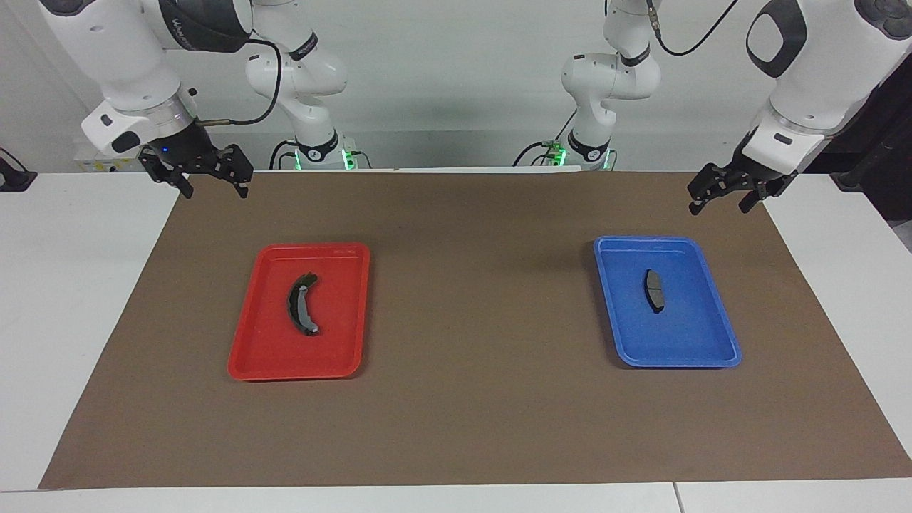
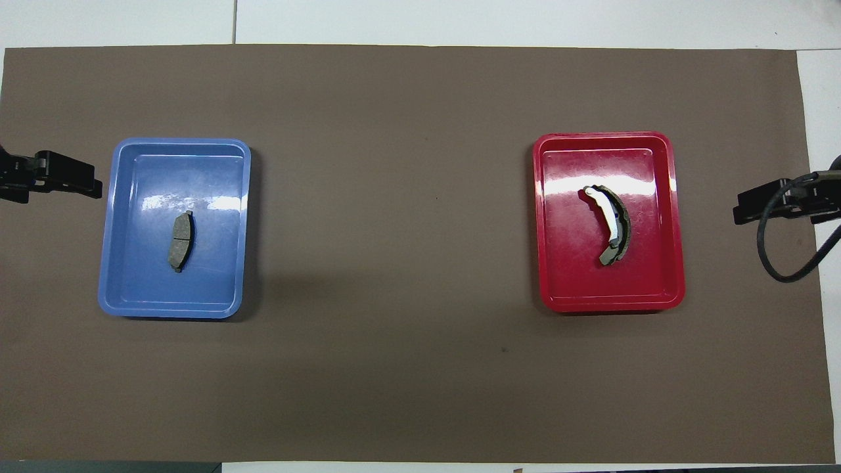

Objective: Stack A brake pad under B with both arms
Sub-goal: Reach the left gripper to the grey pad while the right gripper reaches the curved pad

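Observation:
The short dark A brake pad lies in a blue tray toward the left arm's end of the table; it also shows in the overhead view in that tray. The longer crescent pad B, with its light grey strip, lies in a red tray toward the right arm's end, also seen from overhead in its tray. My left gripper hangs open and empty above the mat's edge beside the blue tray. My right gripper hangs open and empty above the mat's edge beside the red tray.
A brown mat covers the white table. The two trays stand well apart on it with bare mat between them. A black cable loops by the right gripper.

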